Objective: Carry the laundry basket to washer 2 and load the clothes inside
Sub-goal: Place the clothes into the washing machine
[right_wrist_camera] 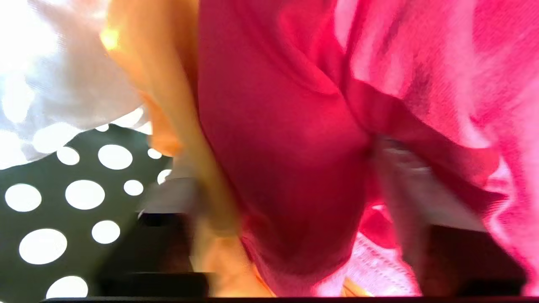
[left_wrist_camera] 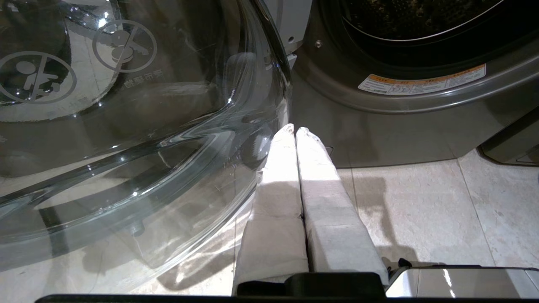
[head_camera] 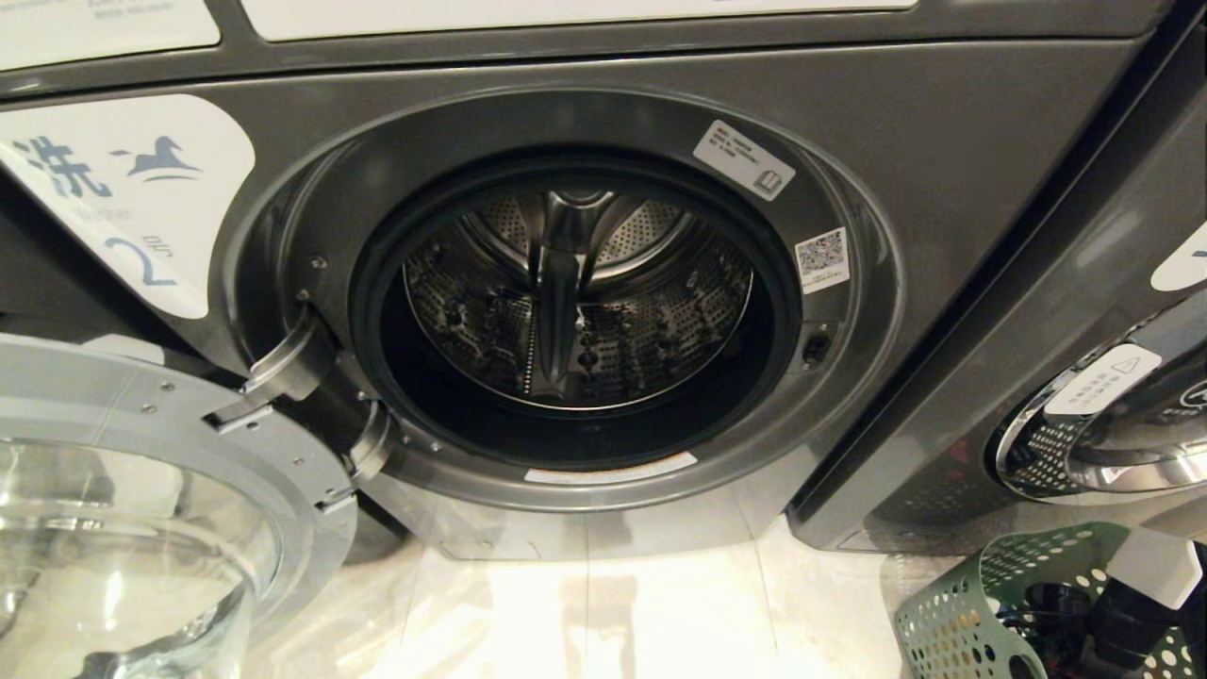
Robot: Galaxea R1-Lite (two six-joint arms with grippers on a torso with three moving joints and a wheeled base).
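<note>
Washer 2 [head_camera: 943, 170] stands in front of me, its white label [head_camera: 141, 189] showing a blue 2 and a horse. Its glass door [head_camera: 141, 528] hangs open at the left and the drum [head_camera: 585, 302] is empty. The dark green laundry basket [head_camera: 981, 604] sits on the floor at the lower right, with my right arm [head_camera: 1132, 604] reaching into it. In the right wrist view my right gripper [right_wrist_camera: 286, 185] is open, one finger on either side of the pink-red garment [right_wrist_camera: 286, 126]. Beside it lie a yellow-orange piece [right_wrist_camera: 168, 84] and a white one [right_wrist_camera: 63, 84], against the basket wall [right_wrist_camera: 46, 170]. My left gripper [left_wrist_camera: 294, 130] is shut and empty, low beside the open door.
Another grey washer [head_camera: 1084, 283] with a shut chrome-ringed door [head_camera: 1113, 443] stands close on the right, just behind the basket. Pale floor tiles [head_camera: 613, 613] run between the open door and the basket. The door's glass bowl [left_wrist_camera: 126, 147] bulges close to my left gripper.
</note>
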